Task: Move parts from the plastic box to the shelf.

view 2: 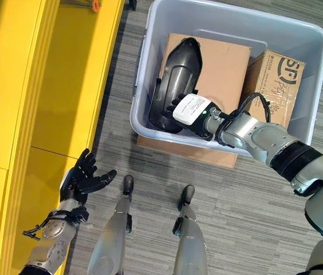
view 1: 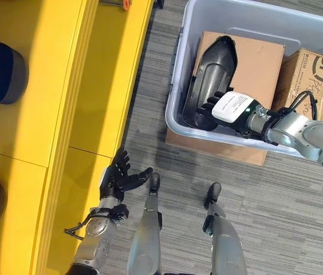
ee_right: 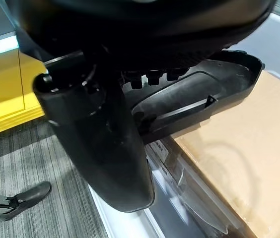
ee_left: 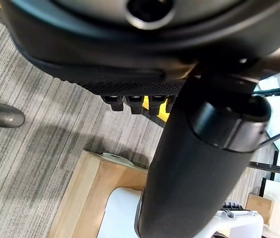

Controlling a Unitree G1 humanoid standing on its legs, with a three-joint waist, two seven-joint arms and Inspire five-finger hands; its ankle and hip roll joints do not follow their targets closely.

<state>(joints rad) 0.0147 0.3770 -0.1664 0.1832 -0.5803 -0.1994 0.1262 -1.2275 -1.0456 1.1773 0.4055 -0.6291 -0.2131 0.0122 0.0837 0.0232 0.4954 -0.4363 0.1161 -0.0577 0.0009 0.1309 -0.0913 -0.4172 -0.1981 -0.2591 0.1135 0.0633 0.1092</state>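
Grey striped carpet (view 1: 276, 200) covers the floor, with a yellow shelf (view 1: 64, 103) running along the robot's left side and a pale grey plastic box (view 2: 230, 34) standing ahead of it. The plastic box sits on a brown cardboard (view 2: 178, 150) carton whose edge shows just below the box's near wall.

Inside the plastic box lie a large tan carton (view 2: 224, 63), a second printed carton (view 2: 276, 80) beyond the right arm, and a long black moulded part (view 2: 176, 74). The black moulded part leans on the large tan carton, its lower end against the near wall of the box.

The right hand (view 1: 216, 103) reaches over the near wall of the plastic box and lies against the lower end of the black moulded part, a white cover on its back. In the right wrist view the fingers (ee_right: 152, 77) are spread open over the part's ribbed inner face while the thumb (ee_right: 105, 144) stands apart on the near side, so the hand is still open and not yet closing on the part.

The left hand (view 1: 118, 175) hovers above the carpet, just beside the front edge of the yellow shelf and well apart from the plastic box. Its fingers are spread and relaxed, the thumb pointing towards the box, and it holds nothing.

On the yellow shelf, well beyond the left hand, sits a dark rounded object (view 1: 1, 69), and a small orange item (view 1: 126, 4) lies at the shelf's far end.
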